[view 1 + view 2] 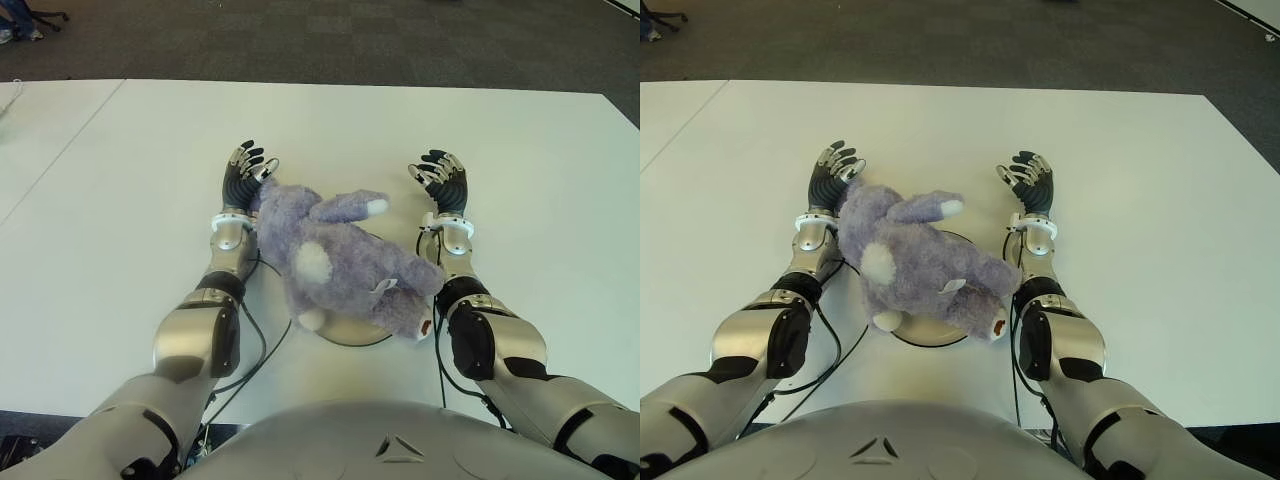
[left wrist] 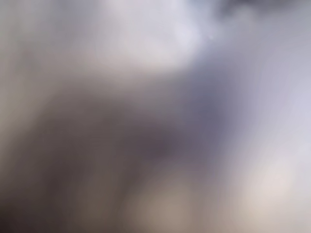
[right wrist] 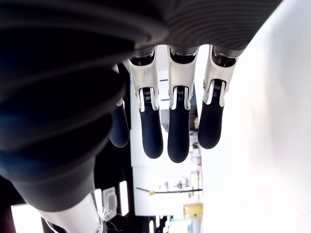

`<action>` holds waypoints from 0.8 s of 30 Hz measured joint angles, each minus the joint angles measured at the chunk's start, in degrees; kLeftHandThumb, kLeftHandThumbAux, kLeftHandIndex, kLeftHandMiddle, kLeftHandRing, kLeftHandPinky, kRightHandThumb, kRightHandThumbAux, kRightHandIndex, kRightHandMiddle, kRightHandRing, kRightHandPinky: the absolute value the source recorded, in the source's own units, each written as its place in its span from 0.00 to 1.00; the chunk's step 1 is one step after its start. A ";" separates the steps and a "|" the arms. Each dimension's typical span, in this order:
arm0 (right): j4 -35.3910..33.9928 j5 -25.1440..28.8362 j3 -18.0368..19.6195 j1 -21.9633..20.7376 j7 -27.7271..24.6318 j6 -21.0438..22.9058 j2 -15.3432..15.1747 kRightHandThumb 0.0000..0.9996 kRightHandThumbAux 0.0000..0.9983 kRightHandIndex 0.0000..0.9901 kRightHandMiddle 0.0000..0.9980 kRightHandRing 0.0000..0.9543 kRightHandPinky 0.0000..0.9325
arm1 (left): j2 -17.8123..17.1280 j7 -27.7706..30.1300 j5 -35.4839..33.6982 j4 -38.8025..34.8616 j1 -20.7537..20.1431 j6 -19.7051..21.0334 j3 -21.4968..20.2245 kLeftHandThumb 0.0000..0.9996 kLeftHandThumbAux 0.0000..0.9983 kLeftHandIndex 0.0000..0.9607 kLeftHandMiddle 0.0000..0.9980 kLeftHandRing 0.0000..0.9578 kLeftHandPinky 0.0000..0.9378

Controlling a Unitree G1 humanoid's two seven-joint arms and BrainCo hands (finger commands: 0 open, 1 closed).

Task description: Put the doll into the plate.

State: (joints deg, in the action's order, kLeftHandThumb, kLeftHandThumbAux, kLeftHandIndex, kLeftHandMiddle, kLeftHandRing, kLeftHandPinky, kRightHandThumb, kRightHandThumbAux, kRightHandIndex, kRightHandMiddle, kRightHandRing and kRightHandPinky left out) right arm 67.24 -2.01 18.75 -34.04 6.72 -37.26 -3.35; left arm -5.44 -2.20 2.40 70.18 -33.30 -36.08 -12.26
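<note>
A fluffy lavender plush doll (image 1: 920, 265) with white patches lies across a round pale plate (image 1: 932, 332) on the white table (image 1: 1140, 200). The left hand (image 1: 828, 178) touches its far end, fingers extended; the right hand (image 1: 1030, 183) stands beside it, empty, fingers spread.

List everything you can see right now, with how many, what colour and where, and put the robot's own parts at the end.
doll: one, lilac plush with white patches, lying across the plate between the two forearms.
plate: one, pale, mostly hidden under the doll near the table's front edge.
table: one, white, filling most of both eye views.
floor: dark grey carpet beyond the table's far edge.
left hand: one, dark fingers, open, against the doll's left side.
right hand: one, dark fingers, open, right of the doll, holding nothing.
</note>
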 measured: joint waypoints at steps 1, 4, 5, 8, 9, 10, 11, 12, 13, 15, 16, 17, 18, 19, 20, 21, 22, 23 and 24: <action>0.00 0.00 0.00 0.00 0.00 0.00 0.00 0.21 0.85 0.30 0.35 0.38 0.39 | 0.00 0.00 -0.01 0.00 0.00 0.00 -0.02 0.00 0.65 0.16 0.26 0.25 0.21; 0.00 0.00 0.00 0.00 0.00 0.01 0.00 0.20 0.85 0.30 0.35 0.38 0.39 | 0.04 0.00 -0.07 0.00 0.00 -0.02 -0.13 0.00 0.66 0.16 0.26 0.25 0.21; 0.00 0.00 0.00 0.00 0.00 0.01 0.00 0.20 0.84 0.30 0.34 0.38 0.38 | 0.05 0.00 -0.09 0.00 0.00 -0.03 -0.16 0.00 0.66 0.17 0.26 0.25 0.22; 0.00 0.00 0.00 0.00 -0.01 0.01 0.00 0.20 0.85 0.30 0.34 0.38 0.38 | 0.07 0.00 -0.16 -0.01 0.00 -0.05 -0.22 0.00 0.67 0.17 0.26 0.25 0.23; 0.00 0.00 0.00 0.00 -0.01 0.01 0.00 0.21 0.85 0.30 0.34 0.38 0.39 | 0.08 0.00 -0.19 -0.02 0.00 -0.06 -0.24 0.00 0.68 0.18 0.26 0.26 0.24; 0.00 0.00 0.00 0.00 -0.01 0.01 0.00 0.21 0.85 0.30 0.34 0.38 0.39 | 0.09 0.00 -0.21 -0.02 0.00 -0.07 -0.26 0.00 0.68 0.18 0.26 0.26 0.24; 0.00 0.00 0.00 0.00 -0.01 0.01 0.00 0.21 0.85 0.30 0.34 0.38 0.39 | 0.10 0.00 -0.23 -0.02 0.00 -0.07 -0.28 0.00 0.69 0.18 0.26 0.25 0.23; 0.00 0.00 0.00 0.00 -0.02 0.01 0.00 0.22 0.85 0.30 0.34 0.38 0.40 | 0.11 0.00 -0.23 -0.02 0.00 -0.08 -0.30 0.00 0.69 0.18 0.26 0.25 0.23; 0.00 0.00 0.00 0.00 -0.02 0.01 0.00 0.22 0.85 0.30 0.34 0.38 0.40 | 0.12 0.00 -0.24 -0.02 0.00 -0.08 -0.32 0.00 0.69 0.18 0.26 0.25 0.23; 0.00 0.00 0.00 0.00 -0.02 0.01 0.00 0.23 0.85 0.30 0.35 0.38 0.40 | 0.13 0.00 -0.24 -0.02 0.00 -0.09 -0.33 0.00 0.70 0.18 0.26 0.25 0.22; 0.00 0.00 0.01 0.00 -0.02 0.02 0.00 0.23 0.85 0.30 0.34 0.38 0.39 | 0.14 0.00 -0.25 -0.02 0.01 -0.09 -0.34 0.00 0.70 0.18 0.26 0.25 0.22; 0.00 0.00 0.00 0.00 -0.02 0.02 0.00 0.23 0.85 0.30 0.34 0.38 0.39 | 0.14 0.00 -0.25 -0.02 0.00 -0.10 -0.34 0.00 0.70 0.18 0.26 0.25 0.22; 0.00 0.00 0.00 0.00 -0.02 0.02 -0.01 0.23 0.85 0.30 0.34 0.38 0.39 | 0.15 0.00 -0.25 -0.02 0.01 -0.10 -0.34 0.00 0.71 0.18 0.26 0.25 0.23; 0.00 0.00 0.00 0.00 -0.01 0.02 -0.01 0.23 0.85 0.30 0.34 0.38 0.39 | 0.16 0.00 -0.25 -0.02 0.01 -0.10 -0.34 0.00 0.71 0.18 0.26 0.25 0.23; 0.00 0.00 0.00 0.00 -0.01 0.02 -0.01 0.23 0.85 0.30 0.35 0.39 0.40 | 0.16 0.00 -0.25 -0.02 0.01 -0.10 -0.34 0.00 0.71 0.18 0.27 0.25 0.23; 0.00 0.00 0.00 0.00 -0.01 0.02 -0.01 0.23 0.86 0.30 0.35 0.39 0.40 | 0.17 0.00 -0.25 -0.02 0.01 -0.10 -0.34 0.00 0.71 0.19 0.27 0.26 0.23; 0.00 0.00 0.00 0.00 0.00 0.02 -0.01 0.24 0.86 0.30 0.35 0.39 0.41 | 0.18 0.00 -0.25 -0.03 0.01 -0.11 -0.34 0.00 0.71 0.19 0.27 0.26 0.23; 0.00 0.00 0.00 0.00 0.00 0.02 -0.01 0.24 0.86 0.30 0.35 0.39 0.41 | 0.18 0.00 -0.25 -0.03 0.01 -0.11 -0.34 0.00 0.71 0.19 0.27 0.26 0.23; 0.00 0.00 0.00 0.00 0.00 0.02 -0.01 0.24 0.86 0.30 0.35 0.39 0.40 | 0.19 0.00 -0.25 -0.03 0.01 -0.11 -0.34 0.00 0.71 0.19 0.27 0.26 0.25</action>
State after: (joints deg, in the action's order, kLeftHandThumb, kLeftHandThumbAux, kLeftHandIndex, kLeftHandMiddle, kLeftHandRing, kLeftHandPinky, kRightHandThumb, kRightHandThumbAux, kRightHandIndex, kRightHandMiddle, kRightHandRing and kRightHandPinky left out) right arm 67.24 -2.01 18.75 -34.04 6.73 -37.24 -3.35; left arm -5.25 -2.21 2.16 70.16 -33.30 -36.19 -12.60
